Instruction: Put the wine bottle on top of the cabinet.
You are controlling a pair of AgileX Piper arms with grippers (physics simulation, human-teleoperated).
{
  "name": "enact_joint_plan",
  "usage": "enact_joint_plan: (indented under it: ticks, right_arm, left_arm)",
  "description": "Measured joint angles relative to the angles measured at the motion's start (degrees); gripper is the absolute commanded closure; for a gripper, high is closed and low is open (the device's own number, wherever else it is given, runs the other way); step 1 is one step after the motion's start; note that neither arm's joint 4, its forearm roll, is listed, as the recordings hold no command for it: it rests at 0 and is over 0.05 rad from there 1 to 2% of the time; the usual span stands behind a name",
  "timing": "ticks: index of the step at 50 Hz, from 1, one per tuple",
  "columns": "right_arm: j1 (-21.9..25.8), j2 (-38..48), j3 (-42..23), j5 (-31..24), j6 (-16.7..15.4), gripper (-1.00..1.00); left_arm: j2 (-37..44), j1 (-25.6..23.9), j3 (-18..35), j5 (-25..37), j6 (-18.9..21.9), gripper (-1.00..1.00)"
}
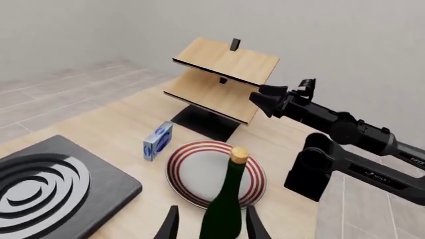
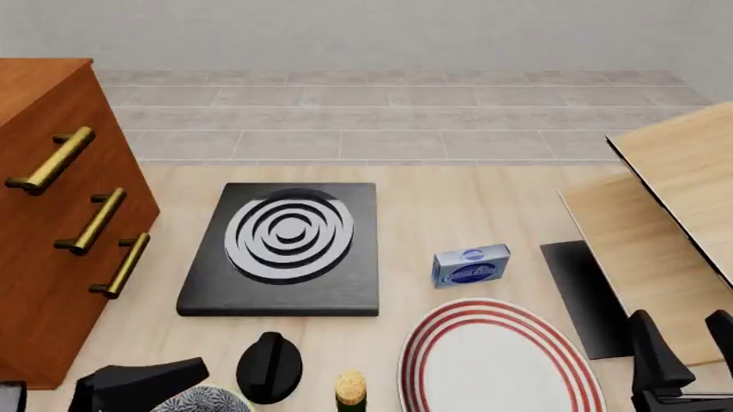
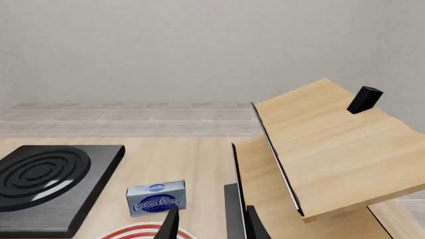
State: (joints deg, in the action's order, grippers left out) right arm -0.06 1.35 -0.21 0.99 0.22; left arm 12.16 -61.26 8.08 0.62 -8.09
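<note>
Cabinet comes first, tall and reddish-brown at the far left of the front view, well off to the left of our left pincer and standing much higher than it. The black knob-shaped object sits on the surface just beside that arm in the front view.

The wine bottle stands upright ahead of the fingers of our left pincer, its cork top just showing at the bottom edge of the front view. The fingers sit spread but still short of the bottle; they do not touch the glass yet. Beyond the bottle lie the striped plate and the small blue box, with the black hob plate ahead and to the left.

We judge the bottle to be rigid, fairly heavy for its width, smooth and slippery, and breakable if dropped. It is also top-heavy once lifted by the neck, so we would grip the wide cylindrical body, low to middle, and keep it vertical.

Our right pincer is open and holds nothing, hovering near the plate with the pale wooden rack just ahead and to its right.
</note>
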Motion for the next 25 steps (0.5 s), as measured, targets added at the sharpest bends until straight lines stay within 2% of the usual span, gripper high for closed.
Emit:
enact_joint_plan:
  ticks: [25]
  right_arm:
    - [0.01, 0.11, 0.0, 0.12, 0.01, -1.0]
  left_arm:
    - [20.24, -4.04, -3.5, -20.96, 0.45, -1.0]
